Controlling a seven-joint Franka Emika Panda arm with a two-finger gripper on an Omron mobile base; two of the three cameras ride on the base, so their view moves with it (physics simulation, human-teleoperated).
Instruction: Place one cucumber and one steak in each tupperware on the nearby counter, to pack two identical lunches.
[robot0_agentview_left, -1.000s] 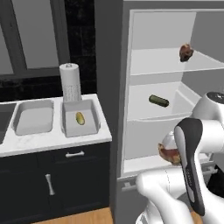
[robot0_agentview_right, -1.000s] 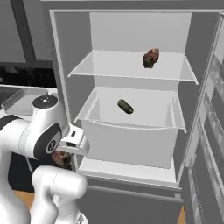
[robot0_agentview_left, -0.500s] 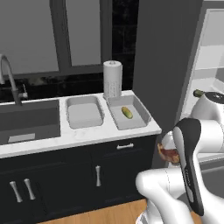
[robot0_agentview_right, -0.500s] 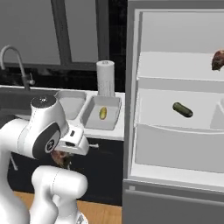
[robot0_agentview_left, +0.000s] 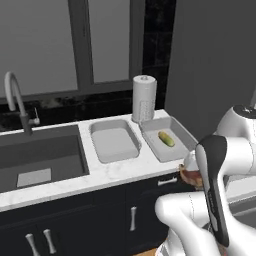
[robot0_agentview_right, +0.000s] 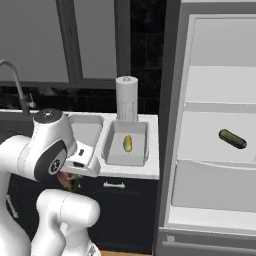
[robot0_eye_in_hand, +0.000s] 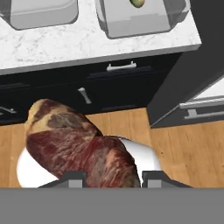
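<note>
Below counter edge, we see gripper (robot0_eye_in_hand: 112, 177) clamped on steak (robot0_eye_in_hand: 78, 148), held low in front of cabinet drawers. Two tupperware sit side by side on counter (robot0_agentview_left: 120, 172): left tupperware (robot0_agentview_left: 115, 141) bare, right tupperware (robot0_agentview_left: 166, 137) holding yellowish-green cucumber (robot0_agentview_left: 166, 139).

Risks, we judge:
- steak overhangs fingers; could slip during lift
- steak could clip counter lip on rise

Right base view adds dark green cucumber (robot0_agentview_right: 232, 138) in open fridge (robot0_agentview_right: 215, 150). Hand view shows grip itself.
</note>
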